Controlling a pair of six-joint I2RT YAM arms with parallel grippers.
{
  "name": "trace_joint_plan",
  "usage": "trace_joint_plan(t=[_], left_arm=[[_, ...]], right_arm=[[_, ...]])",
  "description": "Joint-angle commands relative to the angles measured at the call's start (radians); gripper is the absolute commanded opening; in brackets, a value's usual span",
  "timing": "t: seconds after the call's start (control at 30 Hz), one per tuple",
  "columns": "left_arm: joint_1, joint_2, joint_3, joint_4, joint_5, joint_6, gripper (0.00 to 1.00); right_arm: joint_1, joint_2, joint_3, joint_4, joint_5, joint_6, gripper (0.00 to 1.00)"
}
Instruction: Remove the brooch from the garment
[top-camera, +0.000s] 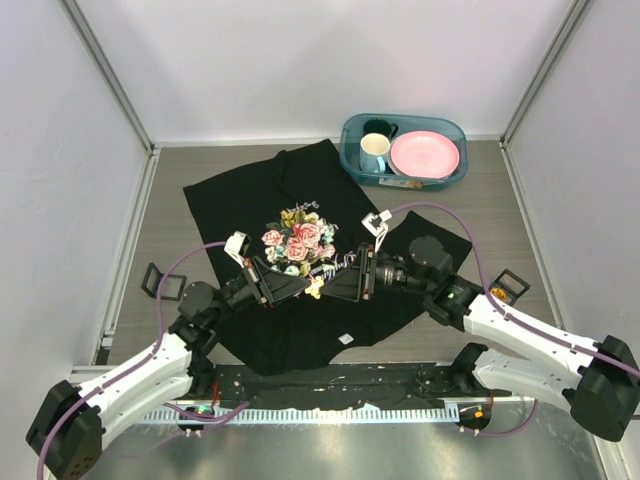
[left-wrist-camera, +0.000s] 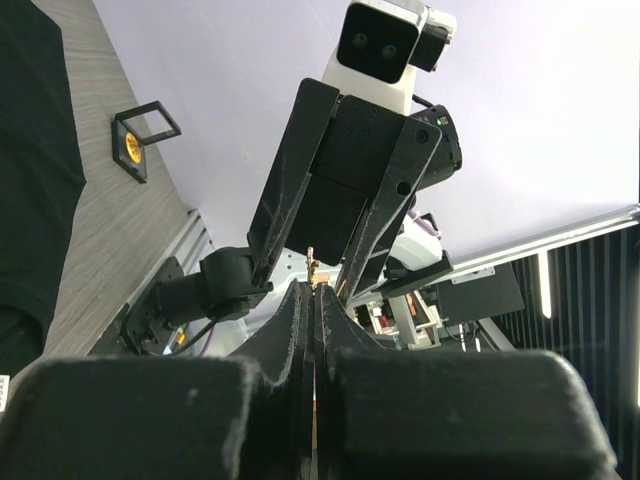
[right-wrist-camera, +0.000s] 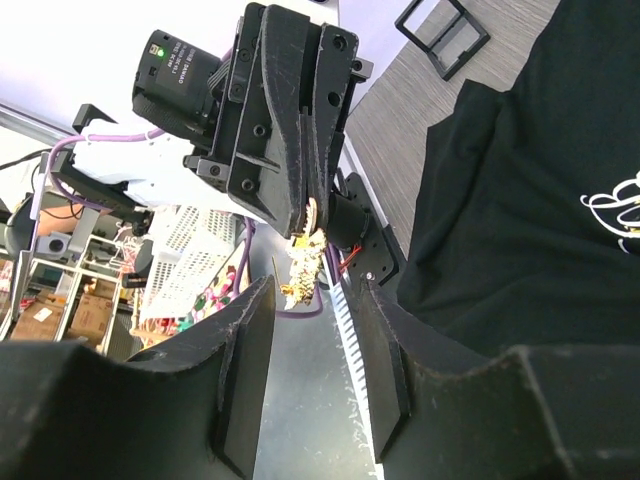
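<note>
While left pincer (top-camera: 305, 286) grips 1 brooch (right-wrist-camera: 299, 283), 1 garment (top-camera: 290, 335) underneath.

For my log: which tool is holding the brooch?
The left tool, pinched shut on the brooch; the right tool faces it with open jaws.

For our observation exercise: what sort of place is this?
Probably a robotics lab test cell: white panels on metal framing enclose the table, two robot arms are bolted at its near edge, and a black T-shirt and tub of crockery lie out as props.
</note>
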Motion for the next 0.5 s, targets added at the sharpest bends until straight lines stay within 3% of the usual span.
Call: trace_joint_plan(t=[0.0, 0.47], left_arm=[[-0.001, 0.002, 0.025, 0.050, 0.007, 0.019, 0.00], [-0.001, 0.002, 0.026, 0.053, 0.009, 0.021, 0.00]], right_arm=[[0.004, 0.024, 0.005, 0.109, -0.036, 0.031, 0.44], [0.004, 0.048, -0.012, 0.149, -0.043, 0.055, 0.31]])
